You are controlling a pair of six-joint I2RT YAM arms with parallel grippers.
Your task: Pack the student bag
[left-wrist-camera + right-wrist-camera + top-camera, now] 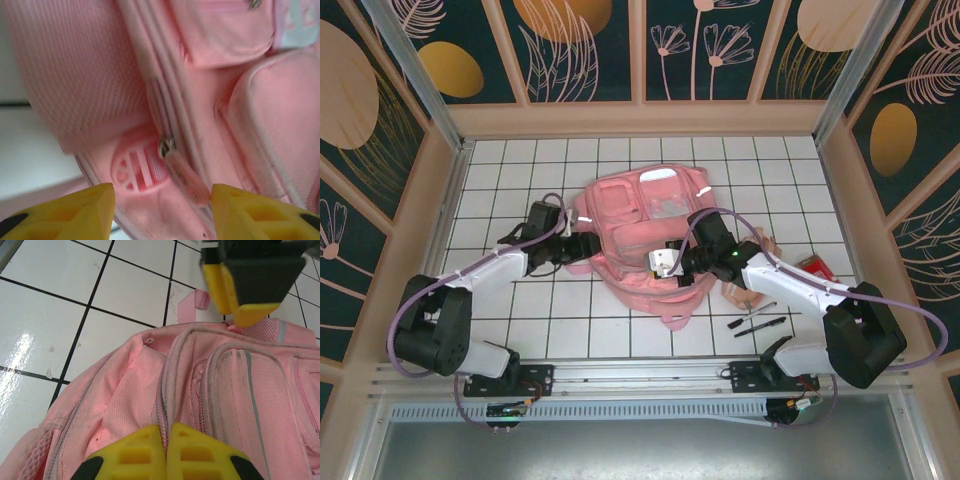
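The pink student bag [638,225] lies flat in the middle of the tiled table. At the bag's left side, my left gripper [582,246] stands open. In the left wrist view the yellow fingertips [90,207] stand wide apart, and a pale zip pull [182,172] lies between them, its tip at the right finger. My right gripper [665,265] is over the middle of the bag. Its fingers [135,455] are shut on the zip seam of the bag [210,390]. The left gripper [235,287] hangs over the bag's far edge in the right wrist view.
Two dark pens [757,325] lie on the tiles at the front right, under my right arm. A peach-pink pouch [745,290] and a red item [815,265] sit right of the bag. Wooden walls close in the table on three sides.
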